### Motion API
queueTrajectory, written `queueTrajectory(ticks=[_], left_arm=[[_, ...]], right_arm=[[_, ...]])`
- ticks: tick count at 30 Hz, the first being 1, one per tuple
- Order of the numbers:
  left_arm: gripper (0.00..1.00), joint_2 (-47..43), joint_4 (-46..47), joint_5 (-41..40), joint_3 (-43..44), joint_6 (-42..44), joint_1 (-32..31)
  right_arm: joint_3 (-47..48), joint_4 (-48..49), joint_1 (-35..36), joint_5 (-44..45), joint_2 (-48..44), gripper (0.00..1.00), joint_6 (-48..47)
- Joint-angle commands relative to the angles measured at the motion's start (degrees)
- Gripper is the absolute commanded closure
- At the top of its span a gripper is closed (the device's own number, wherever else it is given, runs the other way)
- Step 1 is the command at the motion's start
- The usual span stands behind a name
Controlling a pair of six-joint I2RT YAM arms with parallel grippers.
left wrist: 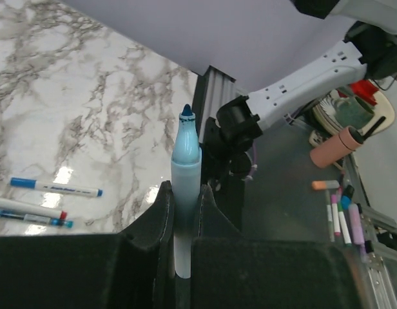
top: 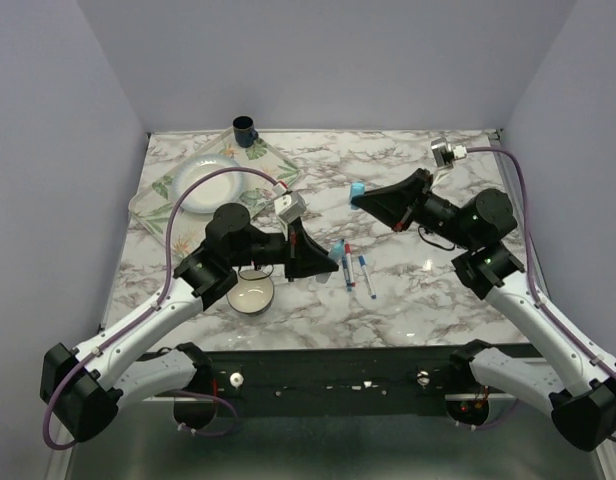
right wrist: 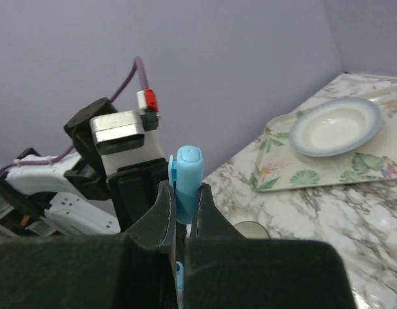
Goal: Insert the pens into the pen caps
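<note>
Far left on the marble surface (top: pixel 428 300): floral tray (top: pixel 153 195) with a white plate (top: pixel 210 185) on it, and a dark cup (top: pixel 245 130) at the tray's back corner. A small bowl (top: pixel 251 292) sits near the front edge, just beside the left arm. The left tool (left wrist: pixel 184 190) is clenched on the light blue pen (left wrist: pixel 185 148), fingers pinching the barrel at both sides. The dark felt tip is bare and sticks out past the fingertips. In the top view this pen (top: pixel 337 250) is held above the middle of the surface at the left tool (top: pixel 331 258). Just right of it three thin pens (top: pixel 356 272) lie flat on the marble, side by side, roughly parallel, not held. One shows a red end, the others blue. Cannot tell if any has a cap on. Further right and toward the back, the right tool (right wrist: pixel 183 193) is clamped on the light blue cap (right wrist: pixel 187 174), with the closed rounded end poking out beyond the fingers. From the top, the cap (top: pixel 358 188) sits at the tip of the right tool (top: pixel 360 197), off the surface. Cap and light blue pen are apart, not touching.
</note>
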Motion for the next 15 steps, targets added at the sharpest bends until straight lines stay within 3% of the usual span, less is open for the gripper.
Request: queueTrajectory(ticks=[1, 9, 15], left_arm=[[1.00, -0.78, 9.22, 8.68, -1.08, -5.78, -0.16], [1.00, -4.12, 9.67, 6.92, -2.22, -4.55, -0.16], [1.00, -4.47, 9.49, 5.61, -2.31, -4.46, -0.16]], right_arm=[[-3.53, 12.97, 5.84, -2.32, 0.33, 0.99, 3.25], [-9.33, 25.10, 8.92, -1.26, 1.56, 0.99, 9.48], [-12.23, 26.51, 10.95, 0.76, 0.95, 0.99, 8.87]])
